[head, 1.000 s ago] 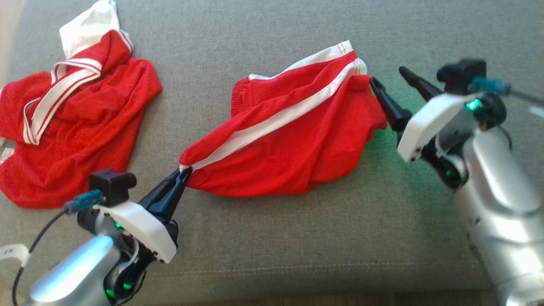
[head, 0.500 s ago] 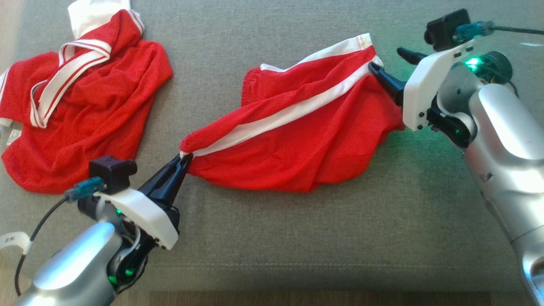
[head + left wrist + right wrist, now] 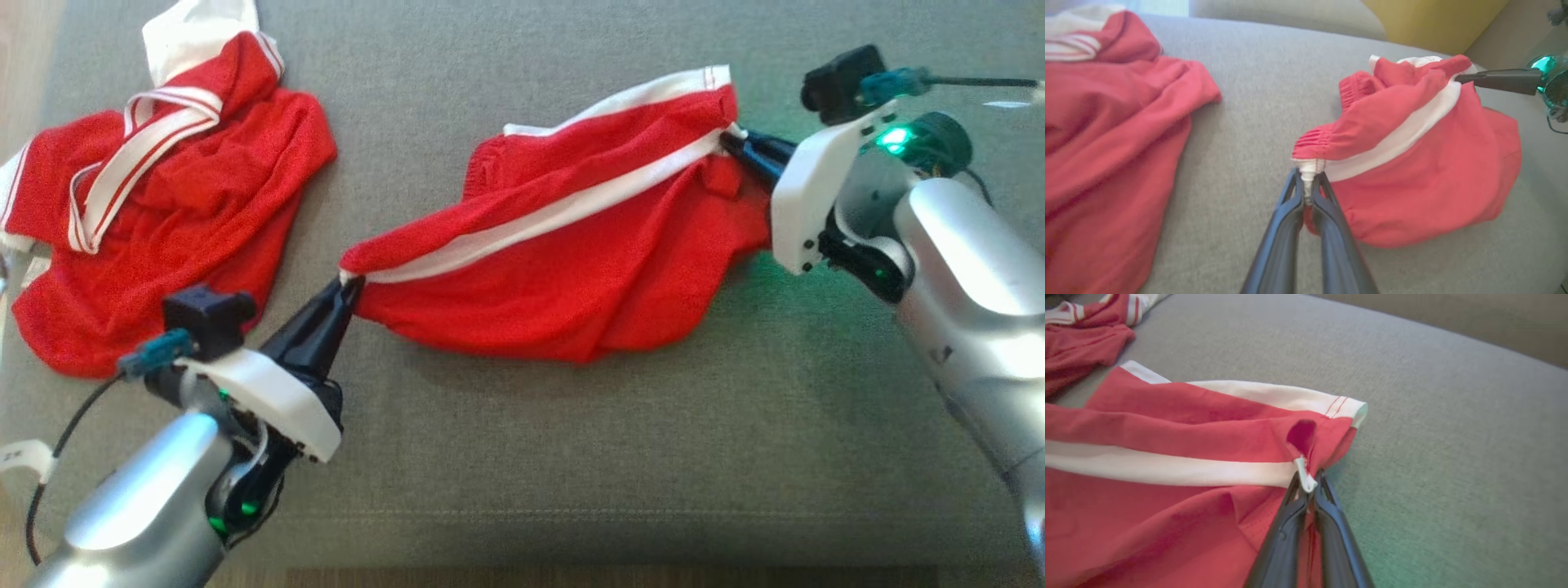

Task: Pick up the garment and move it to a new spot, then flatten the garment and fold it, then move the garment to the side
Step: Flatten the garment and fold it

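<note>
- Between the two sets of fingertips, the garment [image 3: 555,278] is drawn out end to end. Its slack lower part rests on the grey cushion [image 3: 571,457].
- The left gripper [image 3: 349,286] has its fingers pressed together, pinching the gathered waistband corner where the white stripe [image 3: 531,230] ends.
- The right gripper [image 3: 728,141] is likewise clamped, on the stripe's far tip at the leg hem.
- The garment's long axis follows the stripe straight from one pinch to the other. Each arm has its own end at its fingertips, so neither is nearer.
- The garment looks like red mesh shorts with a white side stripe, a red hem and an elastic waist. They are creased and doubled over, not yet flat.
- A second red garment [image 3: 163,204] lies well apart, out past the left gripper's outer side.
- The coming lift probably depends on both arms rising together along that line.
</note>
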You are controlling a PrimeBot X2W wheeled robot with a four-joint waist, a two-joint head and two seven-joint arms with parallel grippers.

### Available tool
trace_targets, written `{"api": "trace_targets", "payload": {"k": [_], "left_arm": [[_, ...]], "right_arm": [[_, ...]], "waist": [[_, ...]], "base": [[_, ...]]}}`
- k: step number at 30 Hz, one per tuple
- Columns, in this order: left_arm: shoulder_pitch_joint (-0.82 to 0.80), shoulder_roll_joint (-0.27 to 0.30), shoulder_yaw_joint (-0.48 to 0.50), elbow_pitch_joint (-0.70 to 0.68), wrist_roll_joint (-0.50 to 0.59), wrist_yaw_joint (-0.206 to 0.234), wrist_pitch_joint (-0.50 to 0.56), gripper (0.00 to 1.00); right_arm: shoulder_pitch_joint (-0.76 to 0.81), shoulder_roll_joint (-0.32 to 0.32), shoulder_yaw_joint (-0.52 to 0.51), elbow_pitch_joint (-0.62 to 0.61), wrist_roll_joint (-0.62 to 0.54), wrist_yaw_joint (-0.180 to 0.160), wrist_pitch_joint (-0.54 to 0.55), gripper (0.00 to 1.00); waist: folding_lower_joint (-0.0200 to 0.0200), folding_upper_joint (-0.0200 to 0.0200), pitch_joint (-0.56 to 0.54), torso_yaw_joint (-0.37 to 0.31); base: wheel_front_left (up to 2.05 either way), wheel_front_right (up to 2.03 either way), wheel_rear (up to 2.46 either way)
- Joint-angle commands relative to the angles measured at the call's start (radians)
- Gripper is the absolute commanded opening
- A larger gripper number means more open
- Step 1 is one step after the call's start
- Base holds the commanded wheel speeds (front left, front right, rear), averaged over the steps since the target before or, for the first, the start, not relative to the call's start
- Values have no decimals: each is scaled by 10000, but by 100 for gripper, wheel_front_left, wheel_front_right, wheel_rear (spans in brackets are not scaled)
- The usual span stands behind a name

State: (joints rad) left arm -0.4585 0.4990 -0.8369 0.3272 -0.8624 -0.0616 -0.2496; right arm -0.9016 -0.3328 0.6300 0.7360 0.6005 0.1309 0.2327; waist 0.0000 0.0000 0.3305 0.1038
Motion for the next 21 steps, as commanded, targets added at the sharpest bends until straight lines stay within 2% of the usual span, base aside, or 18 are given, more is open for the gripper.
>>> {"api": "trace_targets", "payload": {"k": [1,4,8,13,16,18,21], "left_arm": [[-148,282,647,-294,133,-22,-122,0],[111,248,1371,-717,435,-59,-122,0],[325,124,2105,-1431,479,-223,-122,0],[536,332,1906,-2127,151,-450,286,0],[742,518,1703,-2288,144,-425,617,0],[906,531,1607,-2243,220,-316,635,0],[1127,478,1516,-2086,348,-186,512,0]], "right_arm": [[-46,-134,30,-403,129,-2,-288,0],[193,-423,-180,-803,417,-2,-777,0],[568,-872,-624,-1395,926,-2,-778,0],[1505,-1727,-1389,-2580,1548,-2,149,0],[2507,-1913,-1832,-3221,1485,-2,823,0],[3265,-1776,-2234,-3603,1344,-2,953,100],[4459,-1377,-3052,-4151,988,-2,747,100]], "waist": [[0,0,-171,-116],[0,0,-538,-378],[0,0,-917,-632],[0,0,-1129,-973],[0,0,-1114,-1114],[0,0,-1068,-1165],[0,0,-998,-1207]], "base": [[0,0,0],[0,0,0],[0,0,0],[0,0,0],[0,0,0],[0,0,0],[0,0,0]]}}
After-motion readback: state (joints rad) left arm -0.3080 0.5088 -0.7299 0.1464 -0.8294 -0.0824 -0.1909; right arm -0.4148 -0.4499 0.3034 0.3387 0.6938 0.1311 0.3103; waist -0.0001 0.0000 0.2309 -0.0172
